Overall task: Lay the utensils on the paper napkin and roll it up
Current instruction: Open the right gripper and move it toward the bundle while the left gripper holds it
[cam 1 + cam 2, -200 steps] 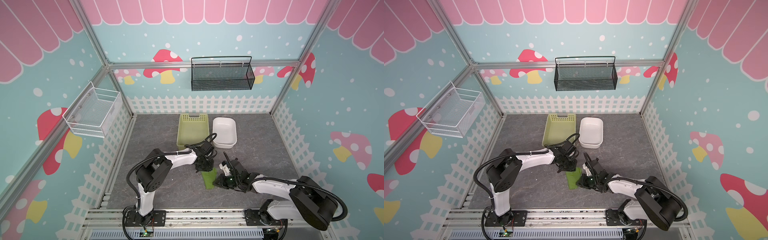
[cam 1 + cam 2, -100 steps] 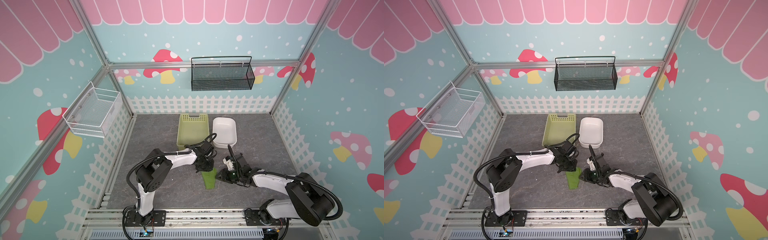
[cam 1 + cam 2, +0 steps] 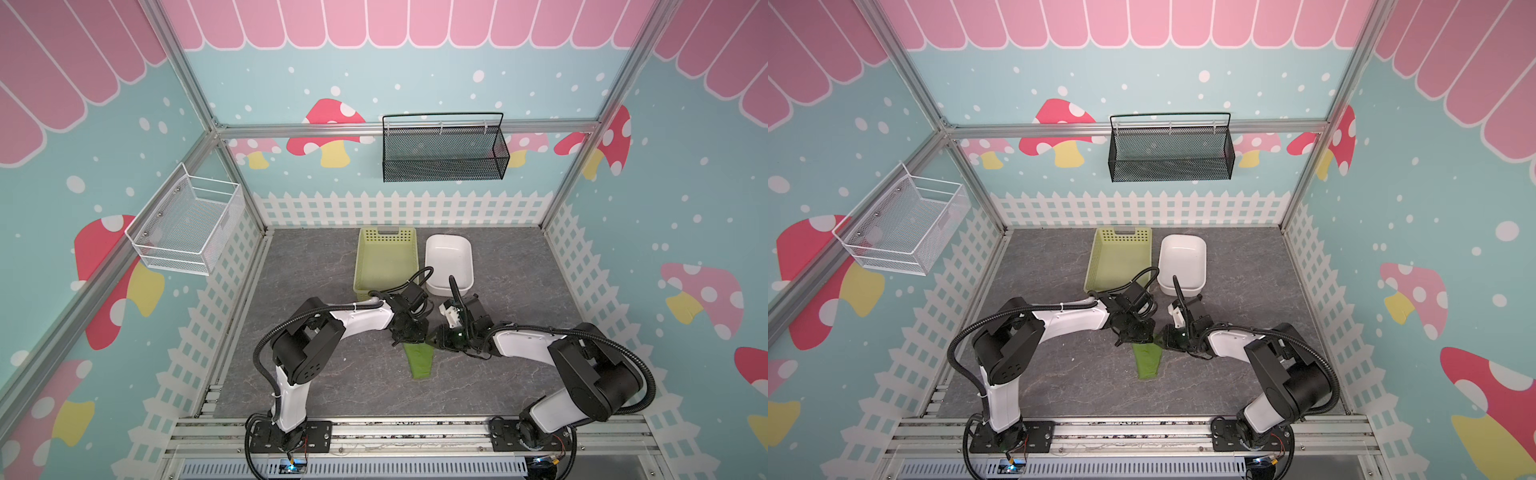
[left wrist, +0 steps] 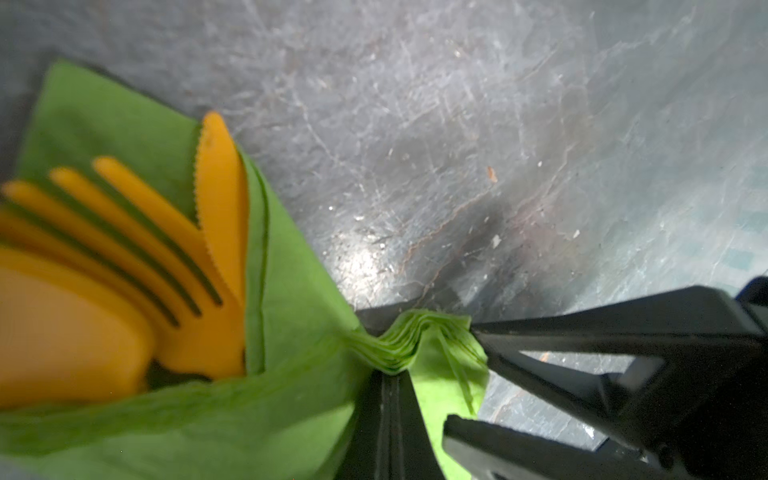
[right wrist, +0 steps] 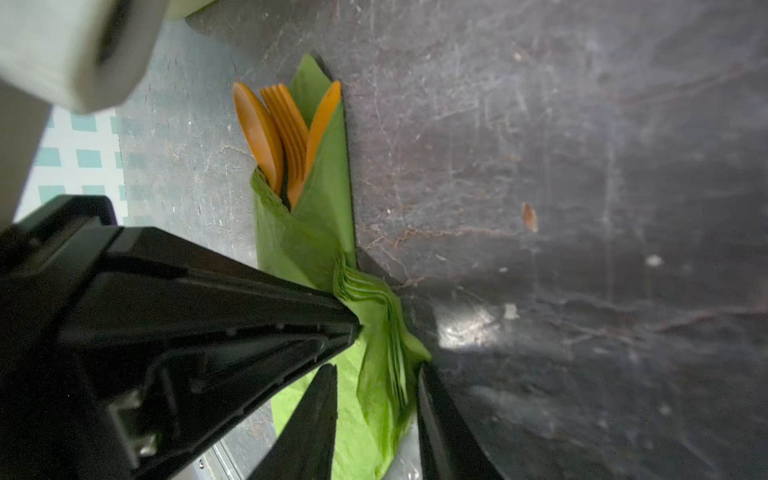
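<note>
The green paper napkin (image 3: 420,361) (image 3: 1147,360) lies folded into a narrow wrap on the grey floor. Its pointed end faces the front rail. The orange utensils stick out of the wrap's open end: spoon (image 5: 255,129), fork (image 5: 289,124) and knife (image 5: 322,120). They also show close up in the left wrist view, with the fork (image 4: 137,249) beside the knife (image 4: 220,199). My left gripper (image 4: 390,376) (image 3: 409,337) is shut on the napkin's bunched edge. My right gripper (image 5: 377,368) (image 3: 436,337) stands open right beside it, its fingers straddling the same bunched layers.
A pale yellow-green perforated basket (image 3: 386,262) and a white dish (image 3: 449,266) stand just behind the two grippers. A black wire basket (image 3: 444,153) hangs on the back wall and a white wire basket (image 3: 187,228) on the left wall.
My right gripper has moved away from the front rail, along the napkin, to its far end beside the left gripper. The wrap looks narrower. The left gripper has stayed put.
</note>
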Available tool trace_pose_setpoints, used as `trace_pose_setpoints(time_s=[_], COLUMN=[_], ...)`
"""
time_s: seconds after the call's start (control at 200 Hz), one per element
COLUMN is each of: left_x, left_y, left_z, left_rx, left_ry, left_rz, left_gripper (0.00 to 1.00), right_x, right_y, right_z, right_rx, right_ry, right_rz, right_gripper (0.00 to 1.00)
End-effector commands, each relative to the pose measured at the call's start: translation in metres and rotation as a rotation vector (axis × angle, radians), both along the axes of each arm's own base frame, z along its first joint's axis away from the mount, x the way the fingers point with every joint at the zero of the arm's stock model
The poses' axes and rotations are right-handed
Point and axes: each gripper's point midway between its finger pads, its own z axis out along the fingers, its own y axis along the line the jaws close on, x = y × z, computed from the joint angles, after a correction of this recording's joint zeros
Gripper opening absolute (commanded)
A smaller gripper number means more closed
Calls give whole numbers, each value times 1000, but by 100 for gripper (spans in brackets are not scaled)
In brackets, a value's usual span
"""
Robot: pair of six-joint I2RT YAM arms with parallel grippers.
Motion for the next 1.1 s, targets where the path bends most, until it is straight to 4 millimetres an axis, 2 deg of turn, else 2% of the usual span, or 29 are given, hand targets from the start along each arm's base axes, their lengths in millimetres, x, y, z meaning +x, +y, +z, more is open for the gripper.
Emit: trace_pose_setpoints(time_s=[0.0, 0.08, 0.29, 0.45, 0.61, 0.705, 0.836, 1.096], left_x=[-15, -16, -13, -5, 12, 24, 36, 48], left_y=[11, 10, 10, 5, -2, -2, -1, 3], left_z=[-21, -20, -16, -1, 24, 33, 34, 26], left_rx=[54, 52, 44, 18, -20, -24, 1, 57], left_ry=[51, 50, 38, 0, -65, -96, -121, -151], left_rz=[-19, -20, -12, 0, 21, 43, 60, 77], left_gripper=[0, 0, 0, 0, 1, 2, 2, 2], right_x=[-8, -8, -8, -9, -12, -13, -13, -14], right_y=[-19, -21, -19, -20, -20, -20, -19, -20], right_z=[-30, -33, -32, -28, -31, -31, -32, -33], right_rx=[-114, -126, -115, -111, -107, -105, -104, -104], right_ry=[57, 62, 62, 49, 58, 61, 62, 70], right_rz=[-15, -18, -22, -21, -15, -14, -14, -14], right_gripper=[32, 29, 10, 0, 0, 0, 0, 0])
